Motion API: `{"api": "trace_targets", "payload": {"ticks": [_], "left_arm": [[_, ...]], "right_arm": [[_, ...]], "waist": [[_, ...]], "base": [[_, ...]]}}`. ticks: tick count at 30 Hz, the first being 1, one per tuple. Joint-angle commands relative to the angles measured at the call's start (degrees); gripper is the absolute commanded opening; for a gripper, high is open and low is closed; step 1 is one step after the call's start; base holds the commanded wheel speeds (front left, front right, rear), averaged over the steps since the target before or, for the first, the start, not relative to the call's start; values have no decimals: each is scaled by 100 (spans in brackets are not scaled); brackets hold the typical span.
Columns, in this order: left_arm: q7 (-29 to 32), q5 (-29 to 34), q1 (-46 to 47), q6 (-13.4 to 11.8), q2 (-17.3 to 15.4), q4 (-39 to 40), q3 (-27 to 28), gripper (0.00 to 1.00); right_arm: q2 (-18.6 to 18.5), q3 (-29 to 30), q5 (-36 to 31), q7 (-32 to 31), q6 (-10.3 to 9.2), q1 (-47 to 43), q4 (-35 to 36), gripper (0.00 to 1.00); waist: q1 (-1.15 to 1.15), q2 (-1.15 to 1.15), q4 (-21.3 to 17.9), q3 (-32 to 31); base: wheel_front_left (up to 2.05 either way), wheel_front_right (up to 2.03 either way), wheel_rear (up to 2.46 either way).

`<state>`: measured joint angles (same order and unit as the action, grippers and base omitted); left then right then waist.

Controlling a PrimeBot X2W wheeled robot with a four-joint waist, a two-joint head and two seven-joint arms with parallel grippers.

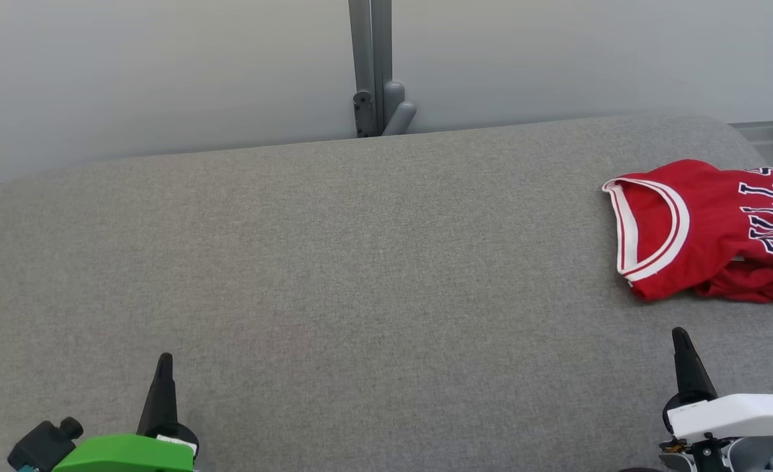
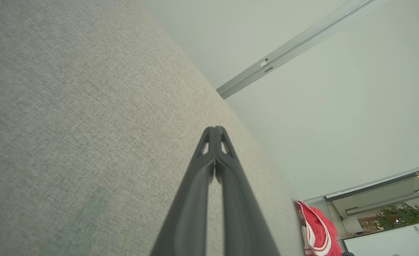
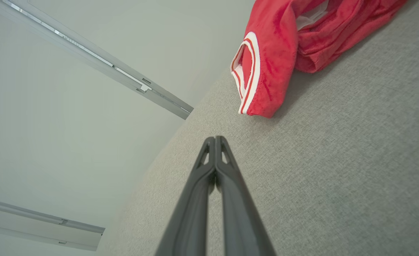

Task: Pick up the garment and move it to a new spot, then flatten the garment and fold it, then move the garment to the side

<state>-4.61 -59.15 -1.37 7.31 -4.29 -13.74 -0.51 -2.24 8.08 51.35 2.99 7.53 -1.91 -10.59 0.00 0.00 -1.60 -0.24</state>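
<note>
**Operator:** Condition of garment [image 1: 707, 229]?

**Inspector:** Red jersey, crumpled into a loose heap, not laid flat. White band with thin red stripes round one opening, turned toward the counter's middle. Dark blue letters edged in white across the top layer.

**Operator:** Location?

**Inspector:** Lying on the grey fabric-covered counter [image 1: 360, 262], far right, toward the back. Near the right gripper [image 1: 681, 337] but apart from it. Well apart from the left gripper [image 1: 163, 367].

**Operator:** State of the jaws?

**Inspector:** Left gripper: jaws pressed together tip to tip, over bare counter at the near left. Right gripper: likewise pressed together, over bare counter, aimed just short of the banded opening.

**Operator:** Hidden or unclear items?

**Inspector:** Right part of the jersey cut off by the head view's edge. Lettering cut too, not fully readable. Cannot tell whether the banded opening is neck or armhole. Pale patch inside a fold in the right wrist view, nature unclear. Lower layers tucked under the heap, out of sight. Behind the counter, a grey post [image 1: 371, 65] against a pale wall.
</note>
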Motion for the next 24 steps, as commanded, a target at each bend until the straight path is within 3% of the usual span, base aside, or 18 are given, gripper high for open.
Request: {"api": "trace_targets", "payload": {"ticks": [1, 24], "left_arm": [[54, -292, 174, 14, -51, 70, 38, 0], [407, -1610, 318, 20, -65, 146, 197, 0]], "right_arm": [[-41, -18, 307, -73, -3, 156, 40, 0], [-56, -86, 1851, -419, -2, 317, 3, 0]], "waist": [[0, 0, 6, 2], [0, 0, 57, 13]], "base": [[0, 0, 0], [0, 0, 0]]}}
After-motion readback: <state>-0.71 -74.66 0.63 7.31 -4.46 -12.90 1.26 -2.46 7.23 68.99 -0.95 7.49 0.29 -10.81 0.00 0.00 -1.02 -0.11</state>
